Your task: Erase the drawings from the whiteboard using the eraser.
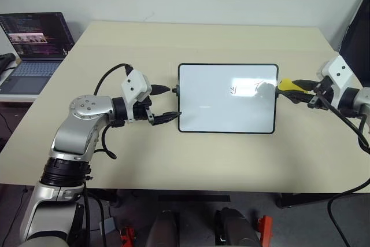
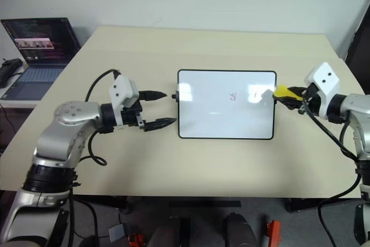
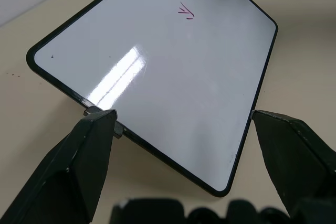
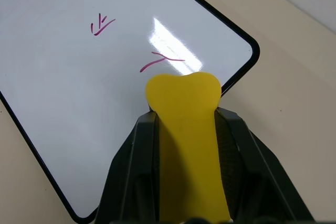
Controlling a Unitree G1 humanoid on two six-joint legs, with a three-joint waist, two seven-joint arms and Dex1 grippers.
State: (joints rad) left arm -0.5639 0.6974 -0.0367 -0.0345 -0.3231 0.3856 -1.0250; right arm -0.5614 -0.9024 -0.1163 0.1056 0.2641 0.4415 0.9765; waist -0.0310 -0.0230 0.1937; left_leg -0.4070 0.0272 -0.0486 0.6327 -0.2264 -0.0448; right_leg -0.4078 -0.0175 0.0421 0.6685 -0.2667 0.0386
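Two claws flank your board on the beige bench (image 1: 243,160). Far left, on a side desk, an open laptop (image 1: 36,44) shows a dark screen; its text is too small for you to read. Your left claw (image 1: 166,103) hangs spread wide at the board's left edge, one finger by the black side knob (image 3: 90,112), the other near the lower left corner. The left wrist view shows you what the head views cannot: that upper finger sits right at the knob, and two tiny dark specks lie near that end of the board.

The whiteboard (image 1: 226,98) lies flat mid-bench, glossy white, thin black frame, rounded corners. The drawings (image 4: 102,25) sit in its right half: a small red squiggle and, nearer the right edge, a T-like stroke; no readable writing.

Your right claw (image 2: 289,92) is clamped on the eraser (image 4: 184,108), a smooth yellow block with a notched, rounded tip. The right wrist view places that tip over the board's right edge beside the T stroke; contact cannot be judged.
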